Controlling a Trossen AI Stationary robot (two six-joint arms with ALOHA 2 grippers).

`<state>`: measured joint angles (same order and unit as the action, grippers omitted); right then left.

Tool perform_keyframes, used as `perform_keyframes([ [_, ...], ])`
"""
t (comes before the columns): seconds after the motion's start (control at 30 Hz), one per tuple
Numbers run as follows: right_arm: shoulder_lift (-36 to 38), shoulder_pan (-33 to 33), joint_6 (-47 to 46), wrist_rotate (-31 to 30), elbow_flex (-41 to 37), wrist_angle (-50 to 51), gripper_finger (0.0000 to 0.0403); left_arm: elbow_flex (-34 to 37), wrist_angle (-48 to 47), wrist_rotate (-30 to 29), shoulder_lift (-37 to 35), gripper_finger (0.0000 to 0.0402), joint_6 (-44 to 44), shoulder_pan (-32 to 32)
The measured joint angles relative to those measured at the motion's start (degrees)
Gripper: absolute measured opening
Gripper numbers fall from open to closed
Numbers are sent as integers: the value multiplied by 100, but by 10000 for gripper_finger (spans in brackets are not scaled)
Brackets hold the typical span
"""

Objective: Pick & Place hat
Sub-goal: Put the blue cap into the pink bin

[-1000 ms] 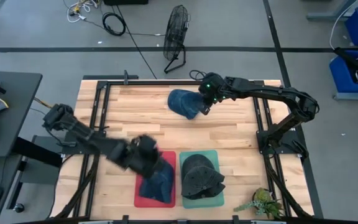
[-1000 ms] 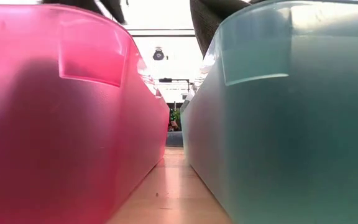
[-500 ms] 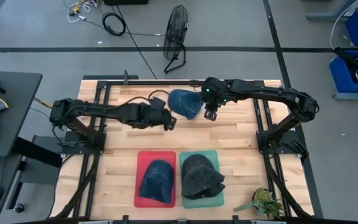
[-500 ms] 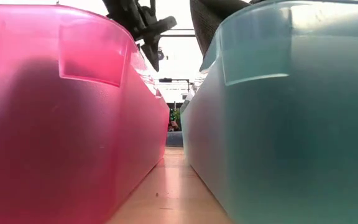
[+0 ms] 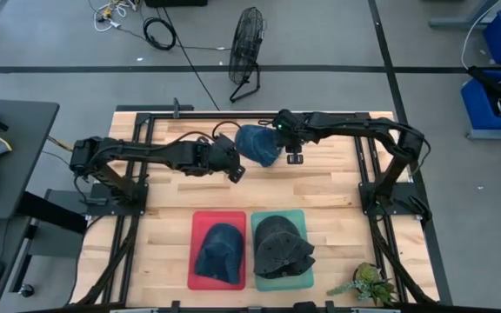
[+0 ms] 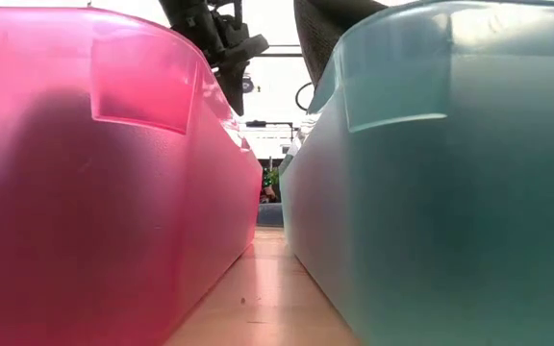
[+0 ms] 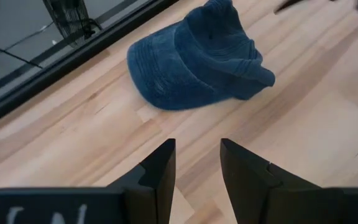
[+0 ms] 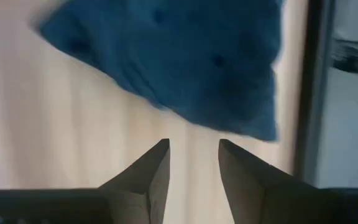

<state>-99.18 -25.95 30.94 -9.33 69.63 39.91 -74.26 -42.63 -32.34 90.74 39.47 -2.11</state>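
1. Two hats are already placed, as you can see from above: a dark blue cap (image 5: 218,252) sits in the red plastic bin (image 5: 195,280), and a black cap (image 5: 281,245) sits in the teal plastic bin (image 5: 305,280) just beside it at the near edge of the wooden table (image 5: 329,187).
2. One is left: a blue corduroy cap (image 5: 257,143) lying loose on the table at the far side, near the black frame rail and well apart from both bins. Nothing is holding it.
3. Left gripper (image 5: 232,168) is just beside that cap on its left. In its wrist view the fingers (image 7: 159,171) stand a narrow gap apart and empty, pointed at the cap (image 7: 197,59) with bare wood between.
4. Right gripper (image 5: 292,154) is at the cap's right edge. Its fingers (image 8: 153,174) are likewise a narrow gap apart, empty, the cap (image 8: 185,59) just ahead.
5. My read: two of three done; you still need grasp, carry and drop for the last cap. I can't tell which bin it's meant for.
6. Both grippers crowd one cap, so watch for a clash.
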Motion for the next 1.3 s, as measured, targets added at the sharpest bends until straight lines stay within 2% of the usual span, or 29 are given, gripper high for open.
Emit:
perform_keyframes([
  [0.07,-57,4,131,-317,0,-46,142,0,3,-24,0,129,-118,-3],
  [0.13,-112,1,68,-235,0,-235,143,0,4,-93,0,129,-169,-7],
  [0.3,-278,28,-800,1276,0,-538,143,0,2,-133,0,128,-180,-9],
  [0.4,-283,162,-945,1662,0,-590,143,0,0,-133,0,129,-180,-9],
  [0.6,-308,429,-1350,1205,0,-1121,143,0,1,-133,0,128,-296,-9],
  [0.73,-398,457,-1886,1173,2,-1433,143,0,1,-133,0,128,-390,-9],
  [0.97,-843,463,-2391,1122,4,-1406,143,0,25,-133,0,128,-418,-9],
  [1.07,-990,504,-2405,820,4,-1444,138,0,32,-133,0,128,-418,-9],
  [1.17,-1007,555,-2490,293,4,-1450,112,0,33,-133,0,128,-418,0],
  [1.3,-913,576,-2713,136,4,-1446,37,0,39,-133,0,128,-386,0],
])
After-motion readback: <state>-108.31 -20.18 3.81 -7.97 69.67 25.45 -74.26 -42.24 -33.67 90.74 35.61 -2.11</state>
